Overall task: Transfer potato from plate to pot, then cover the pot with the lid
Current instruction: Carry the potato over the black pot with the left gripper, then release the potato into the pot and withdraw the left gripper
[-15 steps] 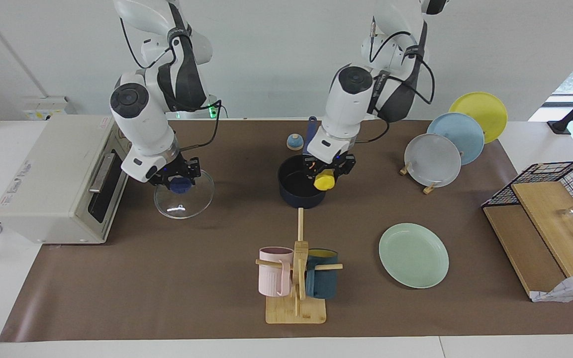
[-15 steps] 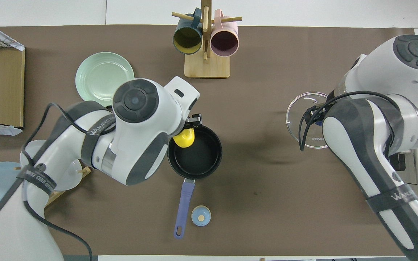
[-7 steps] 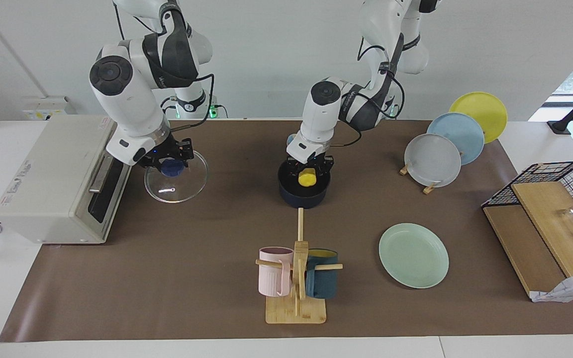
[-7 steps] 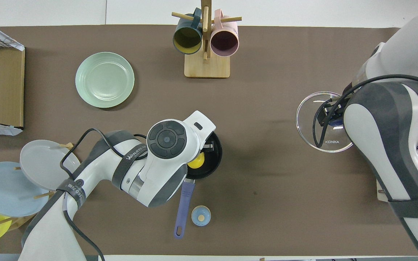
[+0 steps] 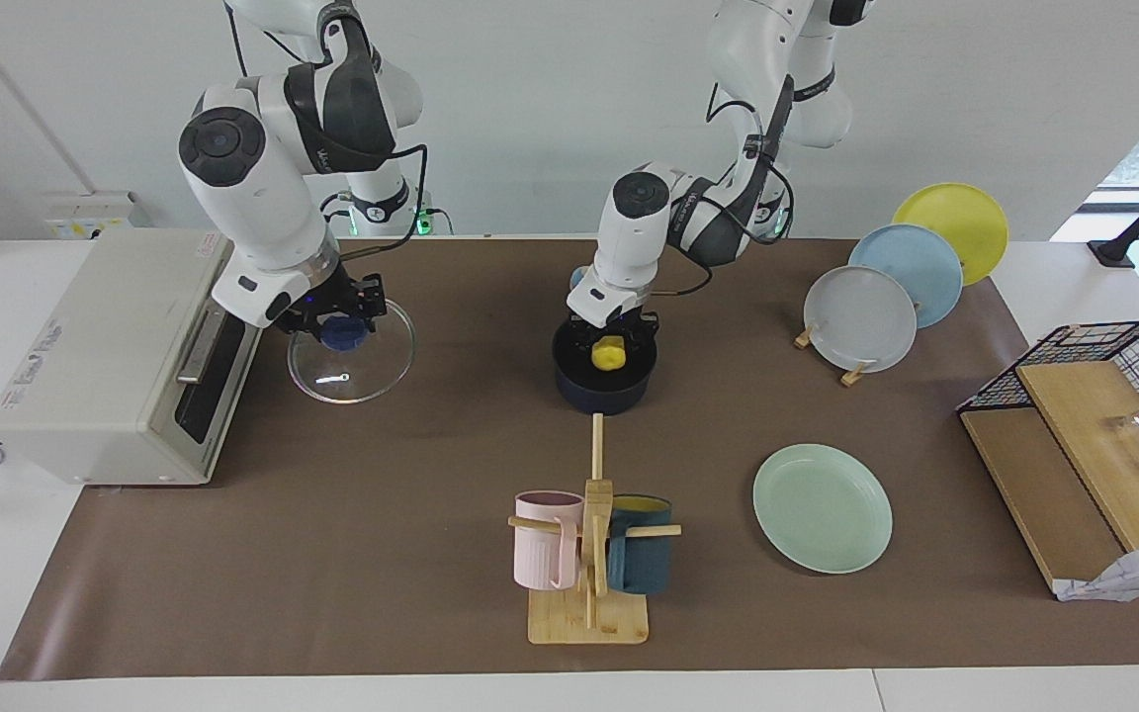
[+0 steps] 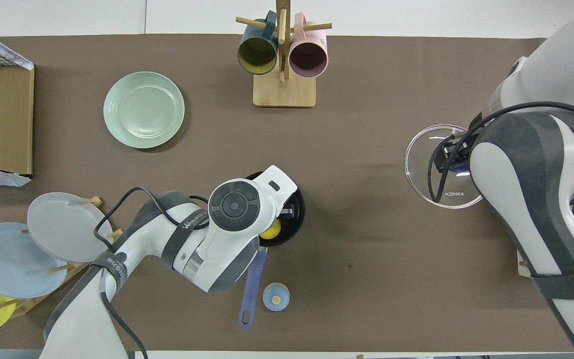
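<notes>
The yellow potato (image 5: 611,352) (image 6: 270,231) hangs low in the mouth of the navy pot (image 5: 601,388) (image 6: 296,218), with my left gripper (image 5: 611,346) shut on it from above. The pot's long blue handle (image 6: 250,289) points toward the robots. The mint-green plate (image 5: 822,507) (image 6: 144,109) lies bare, farther from the robots, toward the left arm's end. My right gripper (image 5: 338,328) (image 6: 454,160) is shut on the blue knob of the glass lid (image 5: 362,364) (image 6: 424,167), in front of the toaster oven. The lid hangs clear of the mat.
A toaster oven (image 5: 105,356) stands at the right arm's end. A wooden mug rack (image 5: 589,564) with a pink and a teal mug stands farther out than the pot. A small blue bell (image 6: 275,296) sits beside the pot handle. A plate rack (image 5: 886,297) and wire basket (image 5: 1094,425) fill the left arm's end.
My left gripper has swung over the pot and lowered the potato into its mouth. My right gripper has raised the lid a little.
</notes>
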Tool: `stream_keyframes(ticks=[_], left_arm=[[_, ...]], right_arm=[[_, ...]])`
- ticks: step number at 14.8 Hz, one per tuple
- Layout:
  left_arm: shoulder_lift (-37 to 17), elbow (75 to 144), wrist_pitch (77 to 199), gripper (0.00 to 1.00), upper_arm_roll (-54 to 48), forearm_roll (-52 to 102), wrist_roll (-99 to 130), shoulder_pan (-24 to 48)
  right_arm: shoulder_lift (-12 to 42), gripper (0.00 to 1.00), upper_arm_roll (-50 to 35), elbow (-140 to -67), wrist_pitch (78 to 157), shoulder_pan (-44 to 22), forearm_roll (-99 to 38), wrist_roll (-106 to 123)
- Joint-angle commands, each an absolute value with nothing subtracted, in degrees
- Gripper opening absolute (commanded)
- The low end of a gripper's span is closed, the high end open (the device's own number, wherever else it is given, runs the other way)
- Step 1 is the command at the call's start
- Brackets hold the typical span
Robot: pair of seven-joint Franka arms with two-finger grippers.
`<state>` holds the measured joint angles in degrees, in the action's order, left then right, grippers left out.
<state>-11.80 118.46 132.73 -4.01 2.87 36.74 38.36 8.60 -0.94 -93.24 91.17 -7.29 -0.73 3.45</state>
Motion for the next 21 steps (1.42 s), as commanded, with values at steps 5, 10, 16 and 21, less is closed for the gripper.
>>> stream_keyframes(ticks=[5,10,16,21], left_arm=[[-11.69,120.85,135.62,0.31,-2.90,2.55,36.74,40.52],[-11.95,120.32,135.44,1.00,-2.90,2.55,36.65,40.26],[-9.93,114.46,126.51,1.00,-1.85,2.55,34.29,36.67],[-6.25,101.79,110.85,1.00,-1.85,2.64,28.04,26.48]], right_arm=[[9.05,0.00,-1.23,-92.11,92.55,-7.65,-1.58,1.58],[9.05,0.00,-1.23,-92.20,92.64,-7.73,-1.58,1.50],[8.96,0.00,-1.23,-92.64,92.81,-8.17,-1.67,0.62],[9.31,0.00,-2.37,-91.76,94.21,-10.45,-2.89,-3.94]])
